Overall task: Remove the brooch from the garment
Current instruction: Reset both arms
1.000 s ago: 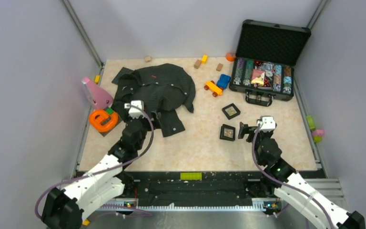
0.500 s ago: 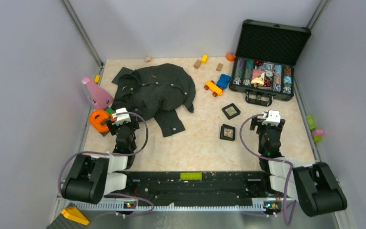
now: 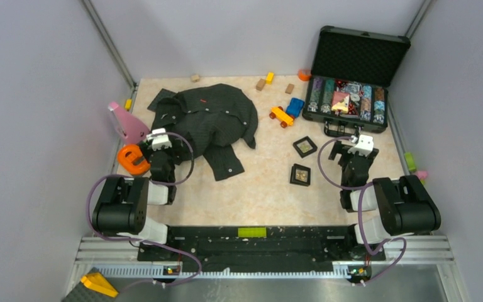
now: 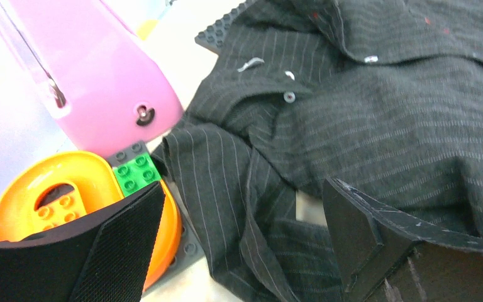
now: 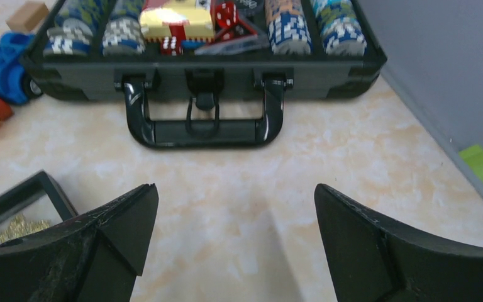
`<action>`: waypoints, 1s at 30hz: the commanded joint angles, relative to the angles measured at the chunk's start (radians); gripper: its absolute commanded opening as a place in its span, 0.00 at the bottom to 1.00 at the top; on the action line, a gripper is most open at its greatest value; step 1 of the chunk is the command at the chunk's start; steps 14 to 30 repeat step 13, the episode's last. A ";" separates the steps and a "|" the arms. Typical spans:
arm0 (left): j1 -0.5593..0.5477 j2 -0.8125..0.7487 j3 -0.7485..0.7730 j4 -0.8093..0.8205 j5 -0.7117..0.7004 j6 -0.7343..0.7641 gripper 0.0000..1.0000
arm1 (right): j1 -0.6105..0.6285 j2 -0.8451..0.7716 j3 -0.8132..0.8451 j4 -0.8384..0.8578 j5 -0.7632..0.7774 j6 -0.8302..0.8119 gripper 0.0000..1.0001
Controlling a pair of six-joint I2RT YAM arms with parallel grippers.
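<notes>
Your left gripper gapes empty at the garment's eight o'clock edge; your right gripper gapes empty too.

A lab robot cell: plain grey panel walls stand left of the left claw and right of the right claw, enclosing a marbled counter.
</notes>
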 commanded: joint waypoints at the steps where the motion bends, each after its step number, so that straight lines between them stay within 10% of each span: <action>1: 0.018 -0.002 0.028 -0.007 0.032 -0.035 0.99 | -0.006 -0.001 0.026 0.020 0.019 0.034 0.99; 30: 0.020 -0.002 0.033 -0.020 0.035 -0.036 0.99 | -0.008 0.006 0.024 0.036 0.020 0.030 0.99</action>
